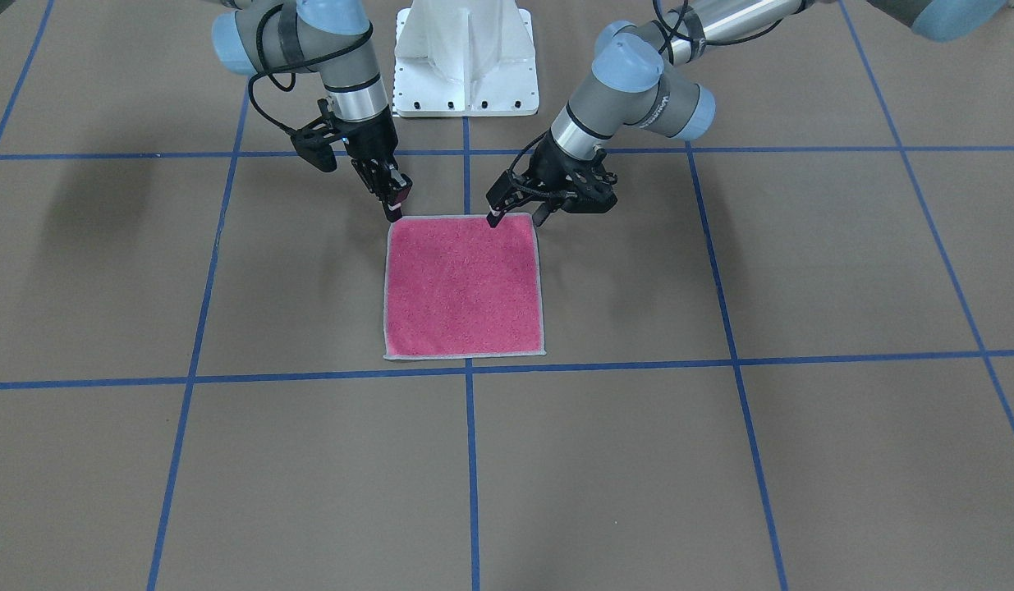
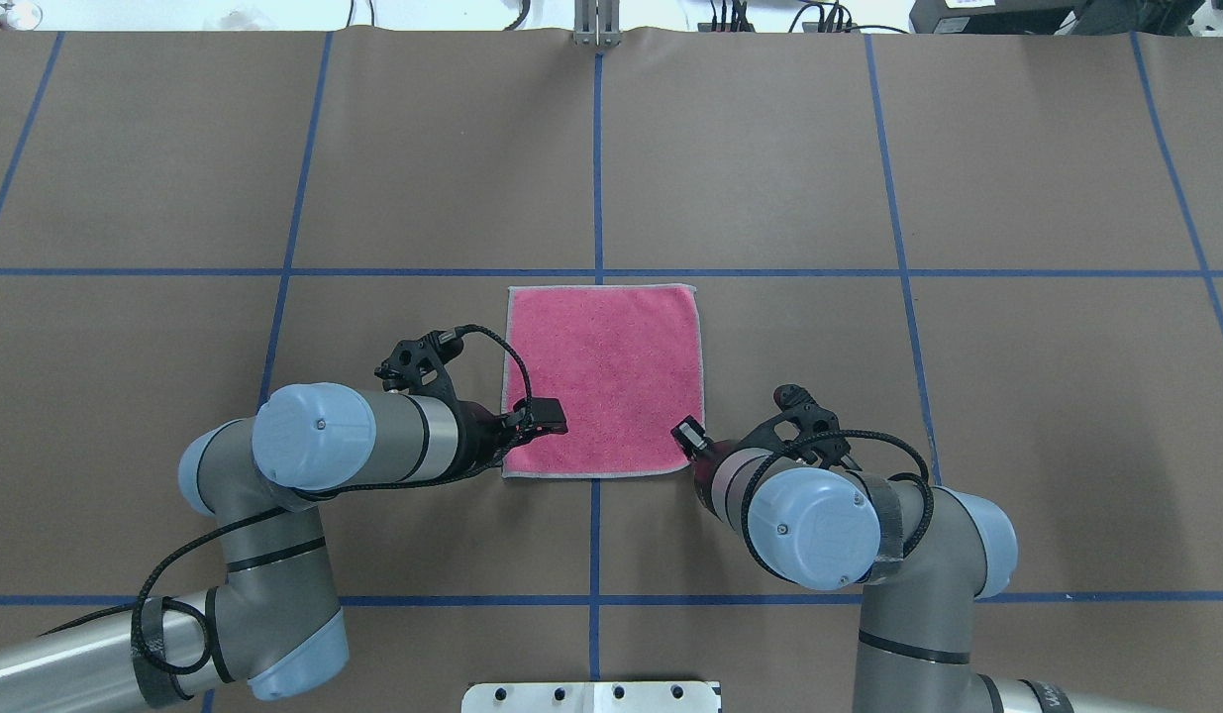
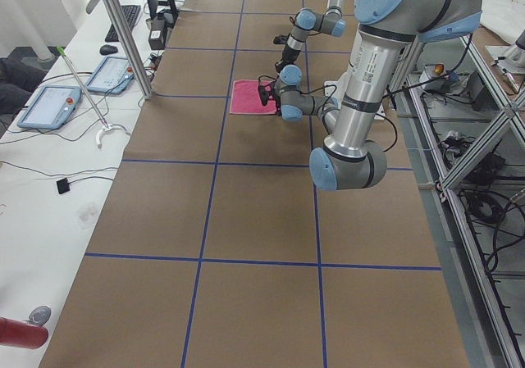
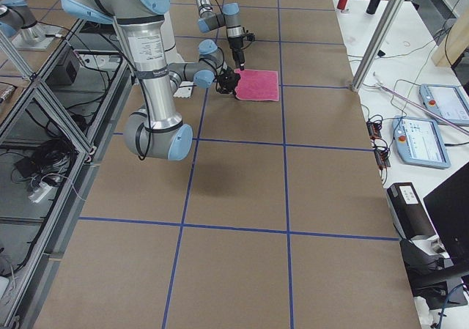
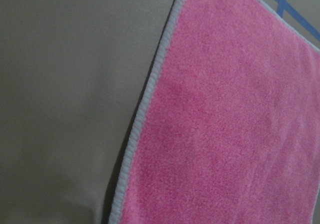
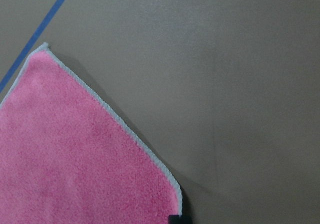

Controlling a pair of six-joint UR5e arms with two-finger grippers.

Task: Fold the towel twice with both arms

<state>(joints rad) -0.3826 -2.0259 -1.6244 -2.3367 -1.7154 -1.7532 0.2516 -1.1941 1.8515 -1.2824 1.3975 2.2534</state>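
The left claw [image 1: 518, 218] reads as released: one fingertip sits over the pink cloth and the other just off it, straddling the towel corner nearest the robot on that side. The right claw [image 1: 394, 215] points tip-down at the other robot-side corner. It is clenched, its fingers pressed together. The towel [image 1: 464, 287] lies flat and unfolded, pink face up, on the surface [image 1: 720, 460], well away from all edges, its far side just beside a blue tape line [image 1: 605, 366]. Judged step: the right claw grips its corner while the left is positioning for its grasp; neither fold has begun. The next move calls for the left claw to pinch its corner, then both to lift together and carry their corners across to the opposite side. Hidden items — the towel's underside, the exact contact at each corner, and the fingers in the left wrist view. The right wrist view shows only a black sliver at its lower border.
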